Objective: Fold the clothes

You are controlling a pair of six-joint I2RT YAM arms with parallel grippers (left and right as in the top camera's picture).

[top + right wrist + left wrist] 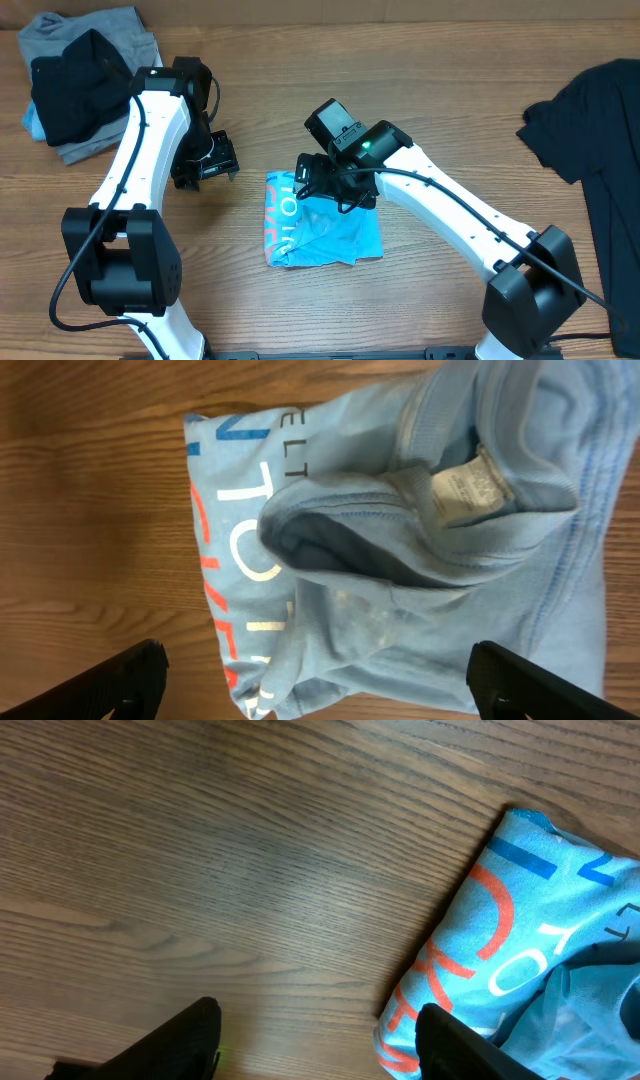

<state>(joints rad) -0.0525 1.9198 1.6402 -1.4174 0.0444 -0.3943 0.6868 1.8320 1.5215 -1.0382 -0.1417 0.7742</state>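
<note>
The light blue T-shirt [320, 232] lies folded into a small bundle at the table's middle, pink-red and white lettering along its left edge. It fills the right wrist view [420, 550], neck label showing, and sits at the right of the left wrist view [530, 950]. My right gripper [335, 185] hovers open over the bundle's far edge, holding nothing [315, 680]. My left gripper [208, 168] is open and empty just left of the bundle [315, 1040]. A plain black T-shirt [595, 150] lies spread at the right edge. Folded grey and black shirts [85, 80] are stacked at the far left.
The wooden table [430, 80] carries bare wood between the blue bundle and the black shirt and along the front edge. The stack at the far left lies close behind my left arm.
</note>
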